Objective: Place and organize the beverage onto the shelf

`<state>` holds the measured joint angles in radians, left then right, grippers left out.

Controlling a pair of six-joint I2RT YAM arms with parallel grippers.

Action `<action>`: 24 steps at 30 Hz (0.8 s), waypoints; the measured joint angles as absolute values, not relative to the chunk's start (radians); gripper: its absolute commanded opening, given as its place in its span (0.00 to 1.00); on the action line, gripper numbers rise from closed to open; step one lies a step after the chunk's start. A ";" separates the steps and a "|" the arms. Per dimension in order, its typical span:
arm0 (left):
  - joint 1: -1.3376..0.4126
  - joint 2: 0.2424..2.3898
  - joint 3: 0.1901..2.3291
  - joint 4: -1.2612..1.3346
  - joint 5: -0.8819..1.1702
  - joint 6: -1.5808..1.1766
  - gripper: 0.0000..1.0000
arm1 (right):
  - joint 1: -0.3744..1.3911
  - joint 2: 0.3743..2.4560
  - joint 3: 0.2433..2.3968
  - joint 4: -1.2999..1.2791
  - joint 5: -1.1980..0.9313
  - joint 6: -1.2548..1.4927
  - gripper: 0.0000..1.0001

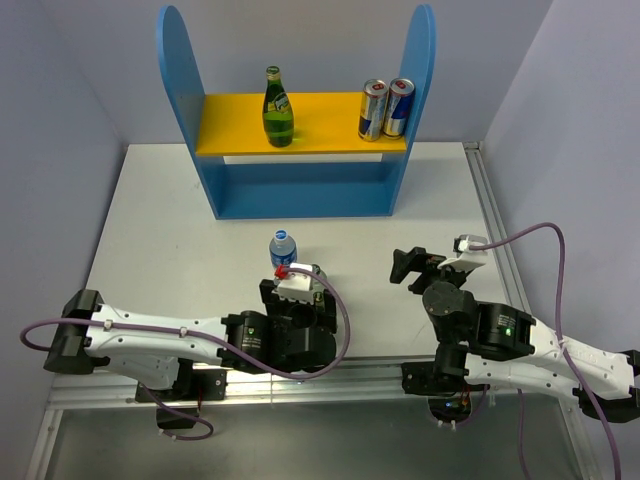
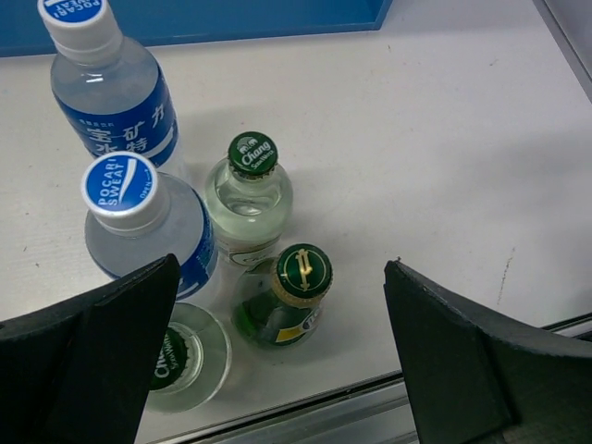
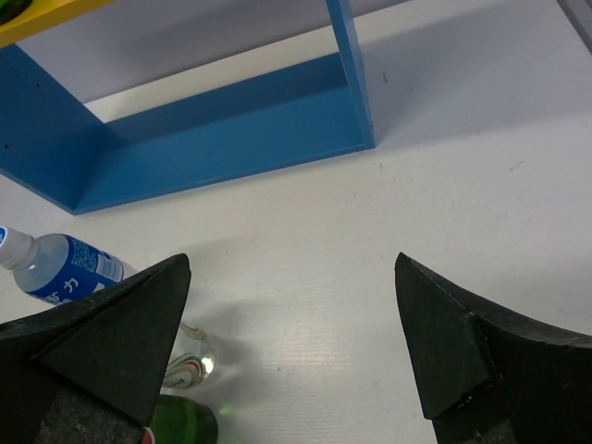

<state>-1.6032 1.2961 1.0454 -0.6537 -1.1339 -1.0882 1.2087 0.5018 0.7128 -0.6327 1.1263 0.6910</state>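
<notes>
The shelf (image 1: 186, 90) stands at the back. Its yellow upper board (image 1: 325, 125) holds a green glass bottle (image 1: 278, 108) and two cans (image 1: 386, 108). My left gripper (image 1: 292, 290) is open above a cluster of bottles at the table's front. In the left wrist view my left gripper (image 2: 277, 361) has its jaws wide apart, with a green bottle with a gold-green cap (image 2: 301, 277) between them. Around it stand two clear Chang bottles (image 2: 252, 190), a Pocari Sweat bottle (image 2: 139, 213) and a blue-labelled water bottle (image 2: 111, 92). My right gripper (image 1: 410, 265) is open and empty over bare table.
The shelf's lower tier (image 3: 222, 139) holds nothing in the right wrist view. The water bottle (image 3: 60, 268), a clear bottle (image 3: 190, 361) and the green bottle (image 3: 180, 421) sit left of my right gripper (image 3: 291, 351). A metal rail (image 1: 480, 200) edges the table.
</notes>
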 measured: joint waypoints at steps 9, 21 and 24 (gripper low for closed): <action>-1.583 1.343 1.036 -0.533 -1.091 -1.025 0.99 | 1.209 0.504 0.713 -0.633 1.129 0.698 0.98; -1.526 1.372 0.971 -0.411 -1.072 -0.995 0.87 | 1.209 0.506 0.712 -0.633 1.129 0.701 0.98; -1.522 1.372 0.956 -0.374 -1.073 -0.984 0.76 | 1.209 0.508 0.710 -0.633 1.129 0.702 0.98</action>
<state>-1.5219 1.3724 0.9558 -0.3737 -1.0725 -0.9836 1.2087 0.5083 0.7101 -0.6331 1.1294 0.7021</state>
